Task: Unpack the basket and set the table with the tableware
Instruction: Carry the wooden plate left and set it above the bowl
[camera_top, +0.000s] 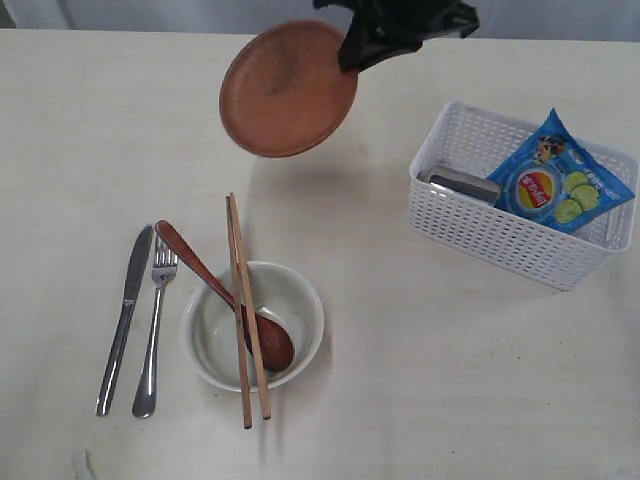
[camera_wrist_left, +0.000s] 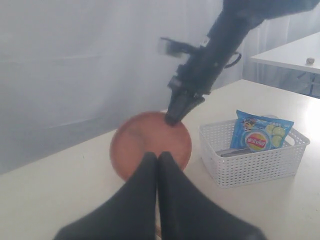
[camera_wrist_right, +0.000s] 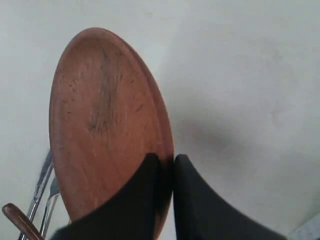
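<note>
My right gripper (camera_top: 352, 58) (camera_wrist_right: 166, 160) is shut on the rim of the brown round plate (camera_top: 288, 88) (camera_wrist_right: 105, 125), which hangs tilted above the table (camera_top: 80, 130). The white basket (camera_top: 500, 235) sits at the right with a flat grey box (camera_top: 465, 183) lying inside. On the table lie a steel knife (camera_top: 124, 318) and fork (camera_top: 154, 330), and a white bowl (camera_top: 215, 335) with a dark wooden spoon (camera_top: 225, 295) in it and two chopsticks (camera_top: 247, 310) across it. My left gripper (camera_wrist_left: 158, 156) is shut and empty, away from the plate (camera_wrist_left: 150, 142); the exterior view does not show it.
A blue snack bag (camera_top: 560, 180) (camera_wrist_left: 257, 132) leans in the basket (camera_wrist_left: 250, 160). In the left wrist view the right arm (camera_wrist_left: 210, 60) reaches down to the plate, and another table (camera_wrist_left: 290, 52) stands behind.
</note>
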